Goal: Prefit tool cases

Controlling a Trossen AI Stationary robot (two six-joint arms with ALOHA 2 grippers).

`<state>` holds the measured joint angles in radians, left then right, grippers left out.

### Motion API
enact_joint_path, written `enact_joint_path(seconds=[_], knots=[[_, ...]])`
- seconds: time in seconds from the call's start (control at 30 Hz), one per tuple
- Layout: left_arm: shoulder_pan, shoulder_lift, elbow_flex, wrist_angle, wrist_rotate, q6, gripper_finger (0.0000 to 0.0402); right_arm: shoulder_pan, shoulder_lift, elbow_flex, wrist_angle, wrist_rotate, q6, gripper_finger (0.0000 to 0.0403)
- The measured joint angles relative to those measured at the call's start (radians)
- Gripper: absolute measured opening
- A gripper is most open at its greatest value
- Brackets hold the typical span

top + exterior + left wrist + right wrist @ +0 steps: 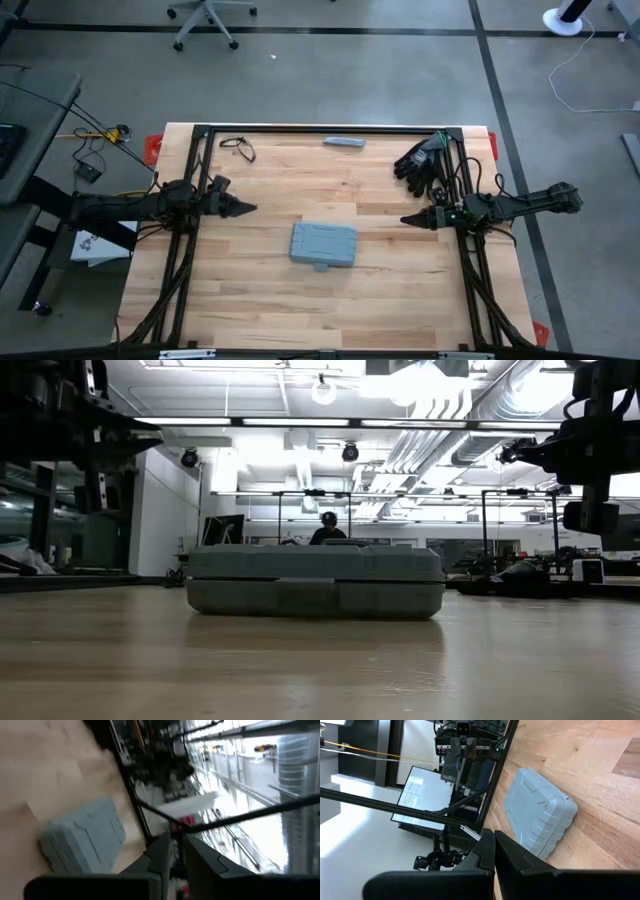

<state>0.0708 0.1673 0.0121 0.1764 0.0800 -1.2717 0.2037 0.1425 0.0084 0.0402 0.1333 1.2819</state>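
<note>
The blue-grey tool case (323, 245) lies shut and flat on its bottom in the middle of the wooden table, its latch tab toward the near edge; it also shows in the low view (315, 582) and both wrist views (82, 842) (537, 817). My left gripper (250, 208) hovers level to the case's left, pointing toward the table's right, a narrow gap showing between its fingers (177, 842). My right gripper (405, 220) hovers level to the case's right, pointing left, fingers shut (494, 834). Neither touches the case.
Black gloves (425, 160) lie at the far right corner, a slim grey bar (344, 143) at the far edge, a pair of black eyeglasses at the far left. Black frame rails (195, 180) run along the table's sides. A person (327, 530) sits far behind.
</note>
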Motion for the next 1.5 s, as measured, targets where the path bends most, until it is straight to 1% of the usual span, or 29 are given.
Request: enact_joint_path(seconds=[0.1, 0.2, 0.23, 0.33, 0.43, 0.57, 0.67, 0.77, 0.83, 0.9, 1.0, 1.07, 1.2, 1.27, 1.37, 1.5], knots=[[0.000, 0.000, 0.000, 0.000, -0.081, 0.086, 0.0049, 0.000, 0.000, 0.000, 0.000, 0.000, 0.000, 0.0000], [0.001, 0.000, 0.000, -0.001, -0.184, 0.281, 0.0049, 0.000, 0.000, 0.000, 0.000, -0.008, 0.010, 0.0000], [0.001, 0.000, 0.000, -0.004, -0.216, 0.366, 0.0049, 0.000, 0.000, 0.000, 0.000, -0.038, 0.046, 0.0000], [0.001, 0.000, 0.000, -0.034, -0.299, 0.581, 0.0049, 0.000, 0.000, 0.000, 0.000, -0.173, 0.155, 0.0000], [0.001, 0.000, 0.000, -0.080, -0.358, 0.720, 0.0049, 0.000, 0.000, 0.000, 0.000, -0.239, 0.161, 0.0000], [0.001, 0.000, 0.000, -0.109, -0.442, 0.813, 0.0049, 0.000, 0.000, 0.000, 0.000, -0.248, 0.098, 0.0000], [0.001, 0.000, 0.000, -0.110, -0.524, 0.837, 0.0049, 0.000, 0.000, 0.000, 0.000, -0.248, 0.042, 0.0000], [0.001, 0.000, 0.000, -0.107, -0.562, 0.827, 0.0049, -0.001, 0.000, 0.000, -0.002, -0.243, -0.061, 0.0000], [0.001, 0.000, 0.000, -0.104, -0.559, 0.812, 0.0049, -0.001, 0.000, 0.000, -0.006, -0.200, -0.142, 0.0000], [0.001, 0.001, 0.000, -0.105, -0.561, 0.832, 0.0049, -0.001, 0.000, 0.000, -0.008, -0.133, -0.225, 0.0000], [0.001, 0.008, 0.000, -0.104, -0.624, 0.875, 0.0049, -0.002, 0.000, 0.000, -0.004, 0.005, -0.359, 0.0000], [0.004, 0.018, 0.000, -0.096, -0.630, 0.898, 0.0049, -0.002, 0.001, 0.000, 0.016, 0.117, -0.434, 0.0000], [0.023, 0.066, 0.000, -0.002, -0.515, 0.907, 0.0049, -0.002, 0.001, 0.000, 0.057, 0.354, -0.455, 0.0000], [0.032, 0.103, 0.000, 0.060, -0.453, 0.908, 0.0049, -0.002, 0.002, 0.000, 0.083, 0.453, -0.499, 0.0000], [0.040, 0.178, 0.000, 0.132, -0.400, 0.905, 0.0049, -0.002, 0.001, 0.000, 0.097, 0.521, -0.604, 0.0000], [0.040, 0.311, 0.018, 0.198, -0.345, 0.859, 0.0049, -0.003, 0.002, 0.000, 0.095, 0.616, -0.629, 0.0000]])
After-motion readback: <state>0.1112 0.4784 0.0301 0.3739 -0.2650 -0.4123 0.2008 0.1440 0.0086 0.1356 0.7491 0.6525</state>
